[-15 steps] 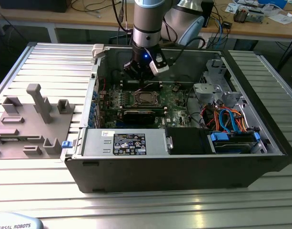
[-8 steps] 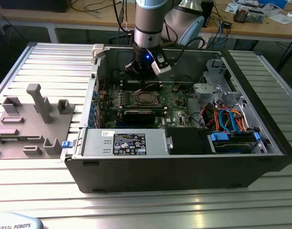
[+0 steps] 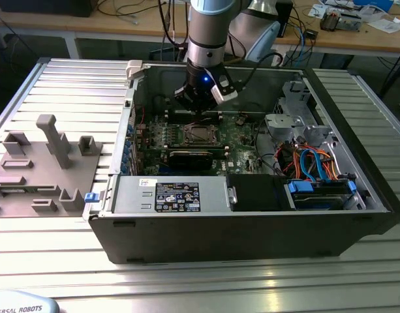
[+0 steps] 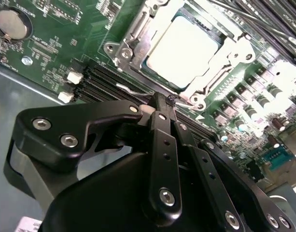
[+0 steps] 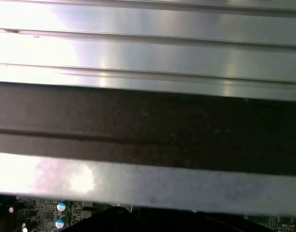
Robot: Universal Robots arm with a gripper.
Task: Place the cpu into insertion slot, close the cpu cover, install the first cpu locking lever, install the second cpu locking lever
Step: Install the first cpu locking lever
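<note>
Pinching a thin wire lever (image 4: 138, 91) between nearly closed jaws, our gripper (image 4: 163, 104) works at the edge of the socket (image 4: 133, 36) on the green board (image 4: 51, 43). We judge this a locking-lever step: keep the grip firm, swing the wire down steadily and tuck it under its catch without scraping the memory slots (image 4: 97, 82) alongside. The chip (image 4: 184, 48) lies seated just beyond the jaws, the metal cover (image 4: 225, 60) closed around it, mid-board inside the case (image 3: 252, 222).
</note>
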